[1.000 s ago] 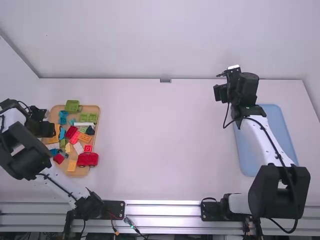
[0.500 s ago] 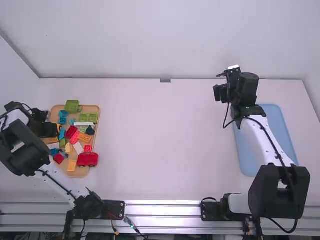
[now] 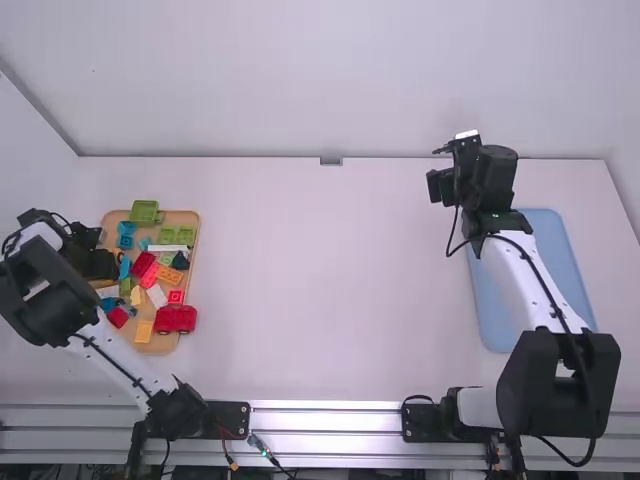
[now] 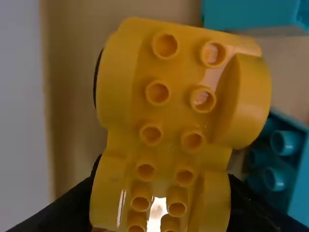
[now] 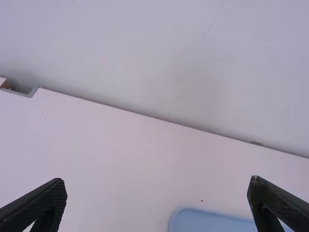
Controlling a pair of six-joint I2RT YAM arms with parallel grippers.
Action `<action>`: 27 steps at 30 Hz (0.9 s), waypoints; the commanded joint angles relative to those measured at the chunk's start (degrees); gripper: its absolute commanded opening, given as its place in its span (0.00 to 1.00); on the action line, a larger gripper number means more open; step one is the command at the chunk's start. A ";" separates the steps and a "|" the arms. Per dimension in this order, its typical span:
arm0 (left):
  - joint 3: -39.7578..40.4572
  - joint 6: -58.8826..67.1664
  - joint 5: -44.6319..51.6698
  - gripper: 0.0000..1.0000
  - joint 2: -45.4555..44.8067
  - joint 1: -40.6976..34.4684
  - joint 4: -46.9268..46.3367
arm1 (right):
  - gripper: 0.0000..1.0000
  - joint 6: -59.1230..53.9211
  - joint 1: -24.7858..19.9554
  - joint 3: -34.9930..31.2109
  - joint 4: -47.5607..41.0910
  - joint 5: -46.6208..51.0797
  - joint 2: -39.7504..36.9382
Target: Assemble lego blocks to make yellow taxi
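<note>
Looking down on a smooth, matte white table [image 3: 330, 300], see left arm [image 3: 110, 362] shifted slightly rightward at the left side of the wooden tray [image 3: 186, 217], now hiding most of the yellow visible there a second ago; probably means securing the taxi's base, with lifting and carrying to come. Well right of the wooden tray, find blue tray [image 3: 490, 310], flat and round-cornered, partly beneath right arm [image 3: 515, 270]. Also far right of the wooden tray, note right gripper [image 5: 157, 186] with fingers spread, holding nothing. At the wooden tray's left side, find left gripper [image 4: 161, 195] clenched around yellow wheeled base [image 4: 174, 111], glossy plastic with bulging fenders and hollow round studs in paired rows. Cannot tell whether raised off the wooden tray. At the wooden tray's near right corner, see red car body [image 3: 176, 319], rounded and shiny; at its far rim, boxy green piece [image 3: 146, 212]; inside it, near the yellow, blue studded block [image 4: 275, 164].
</note>
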 commanded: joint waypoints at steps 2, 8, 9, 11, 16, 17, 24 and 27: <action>-0.55 0.00 0.04 0.46 0.50 -0.24 -0.20 | 0.99 0.44 -0.13 2.03 -0.04 0.13 0.50; -0.42 -0.02 -0.22 0.41 0.50 -0.31 -0.20 | 0.99 0.44 -0.11 2.03 -0.04 0.11 0.50; -0.11 -0.07 -0.24 0.41 0.50 -0.37 -0.42 | 0.99 0.44 -0.17 2.03 -0.02 0.11 0.50; 0.96 -0.09 -0.20 0.41 0.50 -0.24 -1.68 | 0.99 0.42 -0.22 2.03 -0.02 0.11 0.50; 5.07 -0.04 0.22 0.65 0.48 -1.03 -6.93 | 0.99 0.44 -0.22 2.03 -0.13 0.11 0.50; 5.03 -0.07 0.20 0.66 0.50 -1.07 -6.88 | 0.99 0.44 -0.22 2.03 -0.24 0.11 0.50; 0.17 -0.02 -0.28 0.65 0.55 -0.70 -0.13 | 0.99 0.42 -0.13 2.03 -0.70 0.11 0.50; -0.96 -0.04 -0.24 0.66 0.55 -0.68 1.42 | 0.99 0.42 -0.15 2.03 -0.90 0.11 0.50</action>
